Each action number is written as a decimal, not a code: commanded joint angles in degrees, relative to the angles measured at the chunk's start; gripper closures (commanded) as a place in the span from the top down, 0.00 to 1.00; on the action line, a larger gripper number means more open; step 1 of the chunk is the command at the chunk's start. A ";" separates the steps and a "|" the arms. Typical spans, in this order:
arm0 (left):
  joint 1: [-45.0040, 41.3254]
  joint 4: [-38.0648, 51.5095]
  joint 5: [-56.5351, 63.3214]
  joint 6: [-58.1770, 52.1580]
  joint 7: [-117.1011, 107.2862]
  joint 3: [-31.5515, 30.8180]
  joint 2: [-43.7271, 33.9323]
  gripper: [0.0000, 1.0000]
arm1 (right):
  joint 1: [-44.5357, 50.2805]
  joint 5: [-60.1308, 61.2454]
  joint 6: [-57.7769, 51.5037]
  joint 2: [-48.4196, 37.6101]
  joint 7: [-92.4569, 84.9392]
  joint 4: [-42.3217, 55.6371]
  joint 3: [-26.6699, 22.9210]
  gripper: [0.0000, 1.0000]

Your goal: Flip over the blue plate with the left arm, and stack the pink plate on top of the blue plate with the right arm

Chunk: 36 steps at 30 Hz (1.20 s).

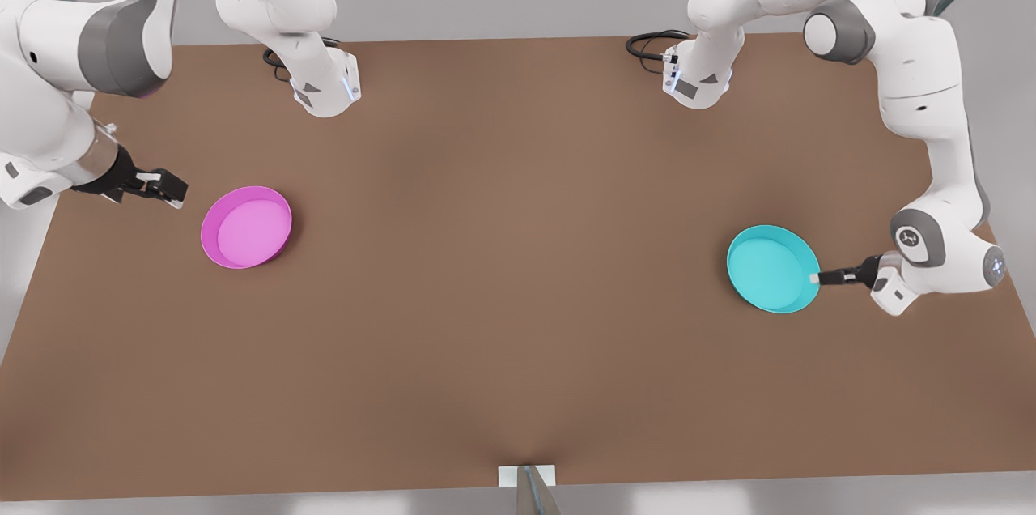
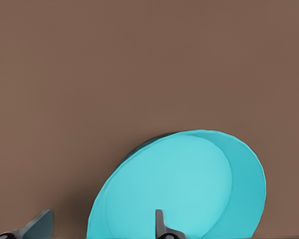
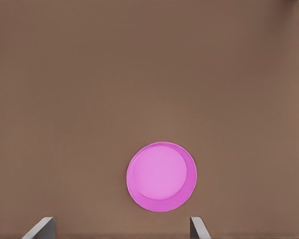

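The blue plate lies open side up on the brown table at the front view's right. My left gripper comes in low at its right rim. In the left wrist view the plate is close up, and the left gripper is open, with one fingertip over the plate's inside and the other outside the rim. The pink plate lies open side up at the front view's left. My right gripper hovers open just left of it, apart from it. The right wrist view looks down on the pink plate beyond the right gripper.
The brown table spreads wide between the two plates. Both arm bases stand at the far edge with black cables beside them. A small white bracket sits at the near edge.
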 commanded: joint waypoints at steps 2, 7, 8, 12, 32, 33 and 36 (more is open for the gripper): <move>-0.04 -2.33 -0.39 5.78 37.33 1.33 -0.36 1.00 | 0.08 0.20 -0.34 -0.07 0.20 0.01 -0.01 1.00; -0.12 -4.71 -0.39 6.22 34.78 1.68 0.17 1.00 | 0.08 0.29 -0.34 -0.07 0.20 -0.26 -0.01 1.00; -0.21 -4.62 -0.39 6.31 34.08 1.68 0.25 1.00 | 0.08 0.29 -0.25 -0.07 0.20 -0.34 -0.01 1.00; -0.56 -4.79 -0.39 6.22 30.30 1.68 0.43 1.00 | 0.08 0.29 -0.25 0.01 0.20 -0.34 -0.01 1.00; -2.41 -4.79 -1.89 6.22 16.06 1.68 1.22 0.51 | 0.08 0.64 -0.16 0.28 -0.24 -0.34 -0.45 1.00; -2.41 -4.79 -1.89 6.22 15.80 1.68 1.22 0.49 | 0.08 0.64 -0.16 0.28 -0.24 -0.34 -0.54 1.00; -2.50 -4.79 -1.80 6.22 15.44 1.68 1.31 0.42 | 0.08 0.64 -0.16 0.28 -0.32 -0.34 -0.45 1.00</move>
